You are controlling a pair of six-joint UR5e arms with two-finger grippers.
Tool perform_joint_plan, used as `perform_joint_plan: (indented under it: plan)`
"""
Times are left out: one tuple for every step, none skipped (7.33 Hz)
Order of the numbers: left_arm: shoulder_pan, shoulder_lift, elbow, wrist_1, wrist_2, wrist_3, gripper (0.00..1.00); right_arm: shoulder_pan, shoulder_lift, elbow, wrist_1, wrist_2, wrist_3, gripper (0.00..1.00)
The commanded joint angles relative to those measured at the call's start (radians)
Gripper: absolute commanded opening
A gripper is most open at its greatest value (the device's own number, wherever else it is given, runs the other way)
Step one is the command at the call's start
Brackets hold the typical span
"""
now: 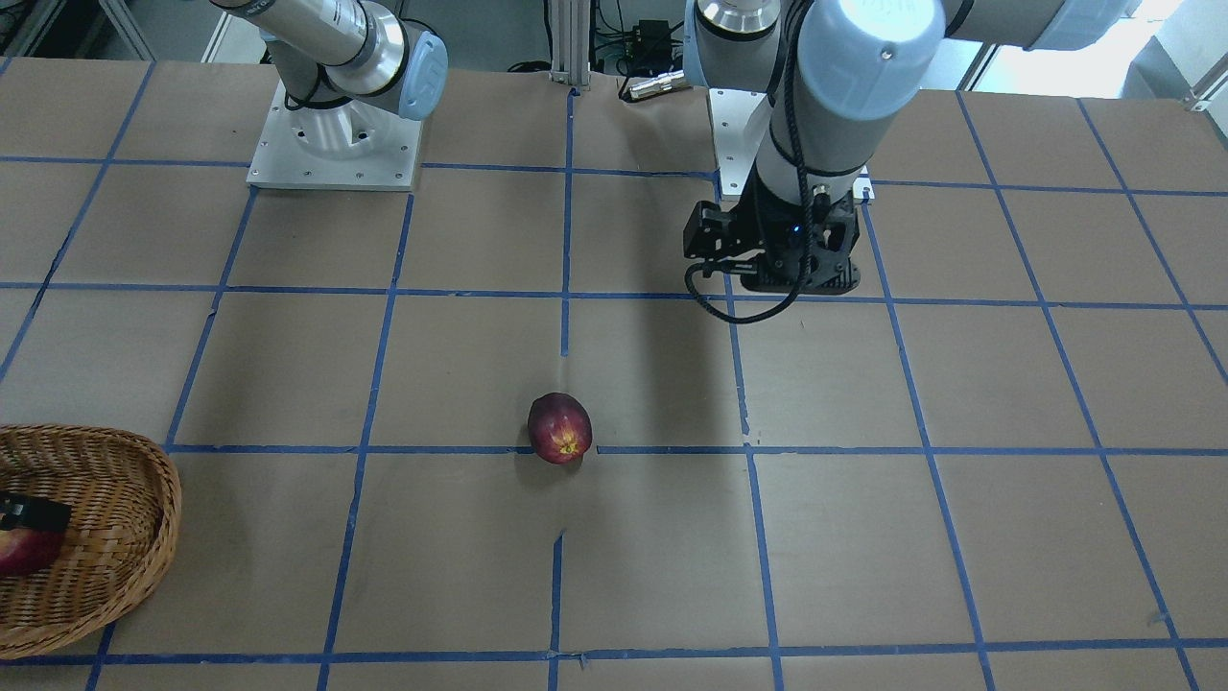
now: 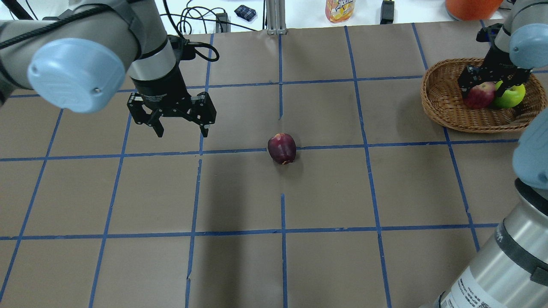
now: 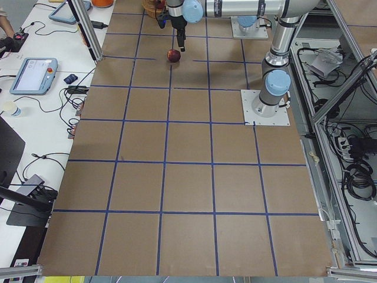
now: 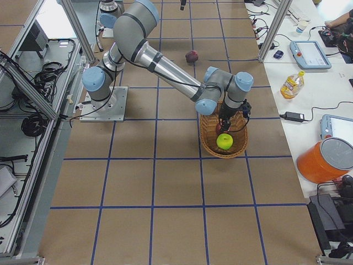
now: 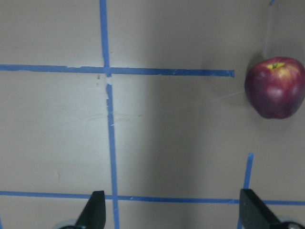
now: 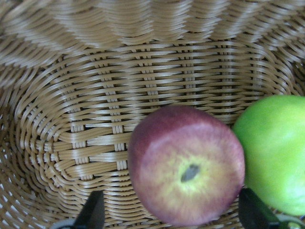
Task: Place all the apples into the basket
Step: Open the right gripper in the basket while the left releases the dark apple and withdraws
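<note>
The dark maroon apple (image 2: 281, 148) lies on the brown table near the middle, and shows at the right of the left wrist view (image 5: 275, 88). My left gripper (image 2: 183, 130) hangs open and empty above the table, well to the apple's left. The wicker basket (image 2: 432, 102) stands at the far right. In it the red apple with a yellowish stem end (image 6: 186, 164) touches the yellow-green apple (image 6: 276, 152). My right gripper (image 2: 488, 83) is down in the basket, open, its fingers either side of the red apple.
Blue tape lines grid the table. A juice bottle (image 2: 340, 8) and an orange bucket (image 2: 471, 6) stand beyond the far edge. The arm bases (image 1: 336, 144) sit at the robot's side.
</note>
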Motion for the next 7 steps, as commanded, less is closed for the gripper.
perform_joint_plan:
  plan:
    - [0.03, 0.076, -0.017, 0.04, -0.006, 0.05, 1.0, 0.015, -0.043, -0.017, 0.093, 0.028, 0.002, 1.0]
    - [0.025, 0.082, -0.024, 0.065, -0.005, 0.049, 1.0, 0.062, -0.106, -0.02, 0.167, 0.095, 0.031, 1.0]
    - [0.03, 0.082, -0.024, 0.087, -0.008, 0.05, 1.0, 0.15, -0.164, -0.014, 0.215, 0.136, 0.124, 1.0]
    - [0.03, 0.082, -0.023, 0.093, -0.008, 0.05, 1.0, 0.252, -0.183, -0.014, 0.217, 0.149, 0.231, 1.0]
    - [0.032, 0.082, -0.017, 0.096, -0.009, 0.05, 1.0, 0.371, -0.183, -0.011, 0.221, 0.17, 0.333, 1.0]
    - [0.03, 0.082, -0.017, 0.096, -0.011, 0.05, 1.0, 0.477, -0.177, -0.008, 0.209, 0.174, 0.373, 1.0]
    - [0.033, 0.082, -0.014, 0.096, -0.006, 0.05, 1.0, 0.559, -0.168, 0.001, 0.205, 0.174, 0.372, 1.0]
